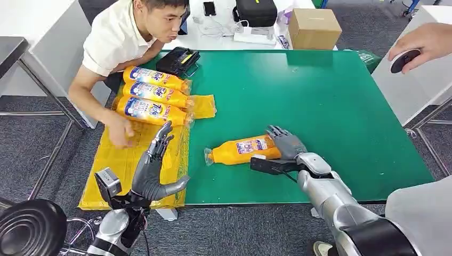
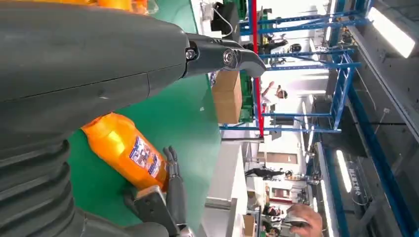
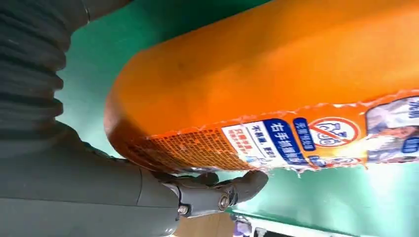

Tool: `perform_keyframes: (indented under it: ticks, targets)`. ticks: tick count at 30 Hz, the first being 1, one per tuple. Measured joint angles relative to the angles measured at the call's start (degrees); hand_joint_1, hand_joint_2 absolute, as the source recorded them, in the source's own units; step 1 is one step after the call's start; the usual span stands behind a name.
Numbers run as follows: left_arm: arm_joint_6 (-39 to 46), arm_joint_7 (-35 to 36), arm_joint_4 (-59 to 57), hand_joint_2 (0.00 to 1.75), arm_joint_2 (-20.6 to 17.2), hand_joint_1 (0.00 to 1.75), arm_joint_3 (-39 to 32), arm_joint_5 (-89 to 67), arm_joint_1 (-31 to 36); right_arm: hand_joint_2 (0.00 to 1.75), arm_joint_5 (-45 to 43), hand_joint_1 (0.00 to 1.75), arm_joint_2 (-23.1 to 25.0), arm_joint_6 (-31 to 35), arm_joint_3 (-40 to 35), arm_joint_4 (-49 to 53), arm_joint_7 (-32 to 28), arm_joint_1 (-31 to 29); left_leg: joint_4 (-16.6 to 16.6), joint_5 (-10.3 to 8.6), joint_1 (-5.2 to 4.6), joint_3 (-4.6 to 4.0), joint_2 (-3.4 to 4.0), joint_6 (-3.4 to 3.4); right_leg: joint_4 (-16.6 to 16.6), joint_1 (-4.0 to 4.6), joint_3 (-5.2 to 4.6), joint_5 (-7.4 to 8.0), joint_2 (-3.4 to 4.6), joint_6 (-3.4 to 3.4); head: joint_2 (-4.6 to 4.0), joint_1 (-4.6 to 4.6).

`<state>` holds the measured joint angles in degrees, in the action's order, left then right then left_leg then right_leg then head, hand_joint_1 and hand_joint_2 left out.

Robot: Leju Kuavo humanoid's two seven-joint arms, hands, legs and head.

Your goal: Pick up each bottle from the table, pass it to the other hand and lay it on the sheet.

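An orange bottle point(image 1: 242, 150) point(image 2: 123, 148) point(image 3: 276, 74) lies on its side on the green table point(image 1: 330, 96), cap toward the yellow sheet point(image 1: 122, 165). My right hand point(image 1: 285, 149) point(image 2: 170, 187) point(image 3: 99, 197) rests open against its base end, fingers behind it and thumb in front. My left hand point(image 1: 154, 170) point(image 2: 99, 64) is raised over the sheet's near right part, fingers apart, holding nothing. Three orange bottles point(image 1: 154, 93) lie side by side at the sheet's far end.
A person leans in at the far left, one hand point(image 1: 122, 133) resting on the sheet near my left hand. A black case point(image 1: 178, 60) and a cardboard box point(image 1: 313, 28) sit at the back. Another person's hand point(image 1: 421, 45) holds a dark object at the far right.
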<state>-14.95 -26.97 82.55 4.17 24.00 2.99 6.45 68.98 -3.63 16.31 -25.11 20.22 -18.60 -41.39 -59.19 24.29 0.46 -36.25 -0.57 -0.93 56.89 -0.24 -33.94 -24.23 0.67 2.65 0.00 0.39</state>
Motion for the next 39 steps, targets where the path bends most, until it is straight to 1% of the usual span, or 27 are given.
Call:
perform_keyframes:
  ticks: [1, 2, 3, 9, 10, 11, 12, 14, 16, 20, 23, 29, 35, 39]
  targets:
    - [0.04, 0.00, 0.00, 1.75, 0.00, 0.00, 0.00, 0.00, 0.02, 1.75, 0.04, 0.00, 0.04, 0.00, -0.09, -0.02, 0.00, -0.05, 0.00, 0.00, 0.00, 0.00, 0.00, 0.00, 0.00, 0.00, 0.00, 0.00, 0.00, 0.00, 0.00, 0.00]
    - [0.04, 0.00, 0.00, 1.75, 0.00, 0.00, 0.00, 0.00, 0.05, 1.75, 0.04, 1.64, 0.09, -0.02, -0.15, -0.02, 0.00, -0.06, 0.00, 0.00, 0.00, 0.00, 0.00, 0.00, 0.00, 0.00, 0.00, 0.00, 0.00, 0.00, 0.00, 0.00]
    - [0.04, 0.00, 0.00, 1.75, 0.00, 0.00, 0.02, 0.00, 0.07, 1.75, 0.00, 1.75, 0.11, -0.18, -0.20, -0.04, -0.02, -0.06, 0.00, 0.00, 0.00, 0.00, 0.00, 0.00, 0.00, 0.00, 0.00, 0.00, 0.00, 0.00, 0.00, 0.00]
    - [0.07, 0.04, -0.39, 1.75, 0.00, 0.00, 0.04, 0.15, 0.50, 1.75, -1.60, 1.75, 0.11, -2.36, -0.33, -0.28, -1.79, -0.10, 0.00, 0.00, 0.00, 0.00, 0.01, 0.00, 0.00, 0.00, -0.01, 0.00, 0.00, 0.00, 0.00, -0.02]
    - [0.07, 0.04, -0.44, 1.75, 0.00, 0.00, 0.04, 0.17, 0.58, 1.75, -1.73, 1.69, 0.11, -2.38, -0.33, -0.31, -1.97, -0.10, 0.00, 0.00, 0.00, 0.01, 0.01, 0.00, 0.00, 0.00, -0.01, 0.00, 0.00, 0.00, 0.00, 0.00]
    - [0.07, 0.04, -0.50, 1.75, 0.00, 0.00, 0.04, 0.17, 0.66, 1.75, -1.84, 1.59, 0.11, -2.40, -0.33, -0.31, -2.01, -0.13, 0.00, 0.00, 0.00, 0.01, 0.01, 0.00, 0.00, 0.00, -0.01, 0.00, 0.00, 0.00, 0.00, 0.00]
    - [0.07, 0.04, -0.57, 1.75, 0.00, 0.00, 0.04, 0.17, 0.74, 1.75, -2.01, 1.55, 0.11, -2.43, -0.33, -0.33, -2.03, -0.17, 0.00, 0.00, 0.00, 0.01, 0.00, 0.00, 0.00, 0.00, -0.01, 0.00, 0.00, 0.00, 0.00, 0.00]
    - [0.07, 0.04, -0.66, 1.75, 0.00, 0.00, 0.04, 0.20, 0.84, 1.75, -2.14, 1.55, 0.11, -2.60, -0.33, -0.35, -2.01, -0.19, 0.00, 0.00, 0.00, 0.02, 0.00, 0.00, 0.00, 0.00, 0.00, 0.00, 0.00, 0.00, 0.00, 0.00]
    - [0.07, 0.04, -0.70, 1.75, 0.00, 0.00, 0.04, 0.37, 0.87, 1.75, -2.27, 1.68, 0.11, -2.78, -0.33, -0.37, -1.92, -0.18, 0.00, 0.00, 0.00, 0.02, 0.01, 0.00, 0.00, 0.00, -0.01, 0.00, 0.00, 0.00, 0.00, 0.00]
    - [0.09, 0.04, -0.94, 1.75, 0.00, 0.00, 0.04, 0.52, 1.00, 1.75, -2.69, 1.75, 0.04, -3.26, -0.33, -0.50, -1.68, -0.20, 0.00, 0.00, 0.00, 0.02, 0.00, 0.00, 0.00, 0.00, 0.00, 0.00, 0.00, 0.00, 0.00, 0.00]
    - [0.15, 0.04, -1.07, 1.75, 0.00, 0.00, 0.04, 0.68, 1.07, 1.75, -3.52, 1.75, 0.04, -3.54, -0.31, -0.57, -2.14, -0.21, 0.00, 0.00, 0.00, 0.03, 0.00, 0.00, 0.00, 0.00, 0.01, 0.00, 0.00, 0.00, 0.00, 0.00]
    - [0.15, 0.02, -1.11, 1.75, 0.00, 0.00, 0.04, 2.19, 0.96, 1.75, -10.04, 1.75, 0.44, -4.70, 2.36, -0.57, -7.43, 0.76, 0.00, 0.00, 0.00, 0.04, 0.03, 0.00, 0.00, 0.00, 0.03, 0.00, 0.00, 0.00, 0.00, 0.02]
    - [0.13, 0.02, -1.11, 1.75, 0.00, 0.00, 0.02, 2.43, 0.86, 1.75, -11.19, 1.75, 1.12, -5.01, 4.26, -0.57, -8.39, 1.39, 0.00, 0.00, 0.01, 0.05, 0.03, 0.00, 0.00, 0.01, 0.03, 0.00, 0.00, 0.00, 0.00, 0.00]
    - [0.68, 1.23, -1.11, 1.75, 0.09, 0.00, -0.31, 5.18, 0.36, 1.75, -17.91, 1.75, 2.03, -6.03, 6.87, -0.02, -13.78, 2.80, 0.00, 0.00, 0.01, 0.05, 0.03, 0.00, 0.00, 0.01, 0.05, 0.00, 0.00, 0.00, 0.00, 0.00]
